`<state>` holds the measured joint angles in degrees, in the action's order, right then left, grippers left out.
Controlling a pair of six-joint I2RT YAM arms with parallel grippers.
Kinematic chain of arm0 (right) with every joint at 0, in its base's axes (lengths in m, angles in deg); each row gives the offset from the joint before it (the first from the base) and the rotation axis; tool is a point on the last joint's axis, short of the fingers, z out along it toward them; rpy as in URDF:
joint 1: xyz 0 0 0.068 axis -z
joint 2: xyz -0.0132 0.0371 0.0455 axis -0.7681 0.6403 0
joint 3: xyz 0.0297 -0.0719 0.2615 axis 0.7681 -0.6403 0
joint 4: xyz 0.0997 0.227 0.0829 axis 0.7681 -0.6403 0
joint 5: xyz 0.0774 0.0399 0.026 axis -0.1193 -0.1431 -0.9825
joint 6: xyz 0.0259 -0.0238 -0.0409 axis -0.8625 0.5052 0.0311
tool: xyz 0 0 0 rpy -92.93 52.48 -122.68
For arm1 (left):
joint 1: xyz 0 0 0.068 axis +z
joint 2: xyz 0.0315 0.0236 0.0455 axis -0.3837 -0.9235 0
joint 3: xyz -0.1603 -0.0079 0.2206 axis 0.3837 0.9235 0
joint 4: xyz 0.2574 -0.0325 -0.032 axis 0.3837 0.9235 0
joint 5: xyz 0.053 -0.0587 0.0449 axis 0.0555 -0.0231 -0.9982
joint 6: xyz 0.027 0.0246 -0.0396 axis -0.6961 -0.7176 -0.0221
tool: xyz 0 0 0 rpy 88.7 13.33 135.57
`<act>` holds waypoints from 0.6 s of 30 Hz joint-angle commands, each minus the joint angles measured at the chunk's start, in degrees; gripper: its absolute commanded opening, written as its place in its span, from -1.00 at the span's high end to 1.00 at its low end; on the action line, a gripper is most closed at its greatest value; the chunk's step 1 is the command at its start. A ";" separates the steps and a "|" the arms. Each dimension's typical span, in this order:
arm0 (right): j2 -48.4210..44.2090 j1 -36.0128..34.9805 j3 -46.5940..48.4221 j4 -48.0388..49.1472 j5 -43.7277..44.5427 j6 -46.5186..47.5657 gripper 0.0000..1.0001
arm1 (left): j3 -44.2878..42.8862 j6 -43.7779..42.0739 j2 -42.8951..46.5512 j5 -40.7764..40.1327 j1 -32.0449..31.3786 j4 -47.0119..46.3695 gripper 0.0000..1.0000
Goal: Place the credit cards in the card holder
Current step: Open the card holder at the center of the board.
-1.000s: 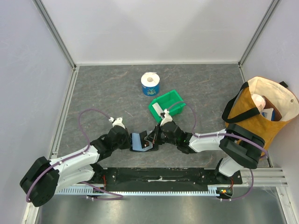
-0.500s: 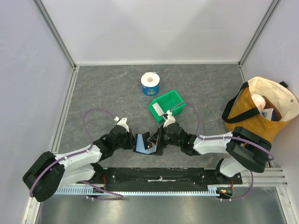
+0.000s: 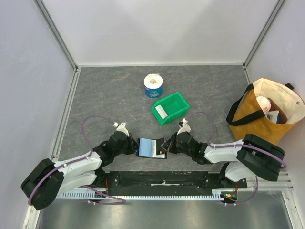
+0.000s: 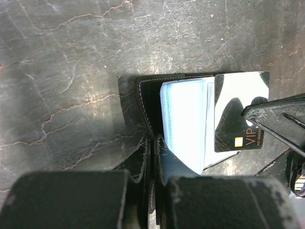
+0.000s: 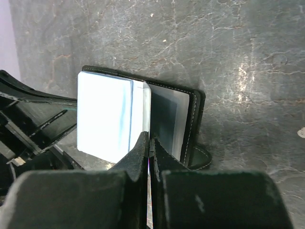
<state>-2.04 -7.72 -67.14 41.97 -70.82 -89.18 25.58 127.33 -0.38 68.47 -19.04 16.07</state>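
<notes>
From my end this reads as a robotics lab cell — blank white panels (image 3: 157, 28) box in a grey stone-look counter (image 3: 109, 95), framed by bare aluminium posts (image 3: 55, 33). The left arm (image 3: 76, 167) and right arm (image 3: 224, 151) sit bolted to a black base plate (image 3: 162, 177) at the near edge, and the props look staged — toilet roll (image 3: 153, 86), green bin (image 3: 182, 99), tote bag (image 3: 252, 119)

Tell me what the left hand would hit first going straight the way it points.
The card holder, which it is clamped on; right behind it, probably the black card in the right hand.
</notes>
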 commanded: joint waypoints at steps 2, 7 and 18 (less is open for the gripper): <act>0.78 -0.10 -1.95 6.09 2.22 -3.98 1.00 | 2.48 6.06 1.95 -2.53 -0.05 -0.98 0.96; 4.30 -0.10 -4.23 15.14 -0.50 -6.36 1.00 | 3.19 7.12 1.34 -3.41 -0.06 -1.15 0.96; 11.42 -0.19 -5.55 26.57 -3.67 -10.14 1.00 | 3.10 6.42 -0.34 -4.65 -0.06 -1.42 0.97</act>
<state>7.31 -7.66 -71.86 62.47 -73.02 -97.42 27.59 133.21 0.25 66.77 -19.04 13.54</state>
